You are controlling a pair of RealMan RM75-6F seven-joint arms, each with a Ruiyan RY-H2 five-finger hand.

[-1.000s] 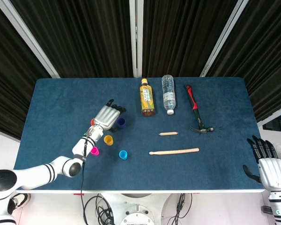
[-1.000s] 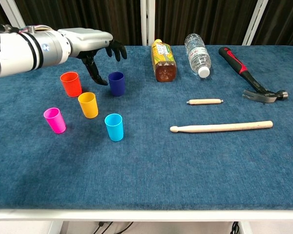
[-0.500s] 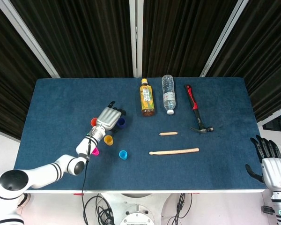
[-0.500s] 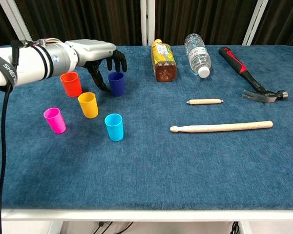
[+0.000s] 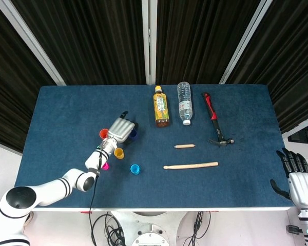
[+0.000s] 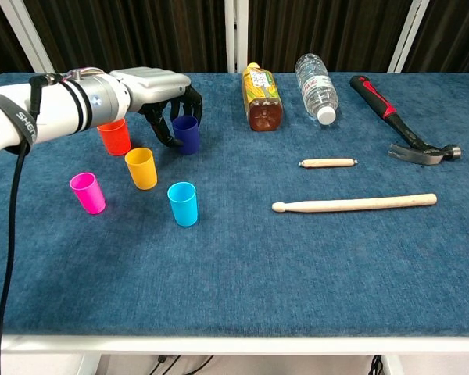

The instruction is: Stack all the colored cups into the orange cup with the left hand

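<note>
The dark blue cup [image 6: 187, 134] stands upright with my left hand [image 6: 158, 87] lowered over it. The thumb is at the cup's left side and the other fingers hang past its far rim; I cannot make out contact. Left of it stands the orange cup [image 6: 114, 137], partly behind my forearm. The yellow cup [image 6: 141, 169], pink cup [image 6: 87, 193] and light blue cup [image 6: 183, 204] stand apart in front. In the head view my left hand [image 5: 121, 130] covers most of the dark blue cup [image 5: 134, 134]. My right hand [image 5: 297, 183] hangs off the table's right front corner, fingers apart, holding nothing.
A tea bottle [image 6: 259, 98] and a water bottle [image 6: 316, 88] lie at the back centre. A red-handled hammer [image 6: 399, 125] lies at the back right. A short wooden stick [image 6: 328, 163] and a drumstick [image 6: 353, 204] lie right of the cups.
My left hand has come down and toward me, from above the orange and dark blue cups to around the dark blue cup. The cups have not moved.
</note>
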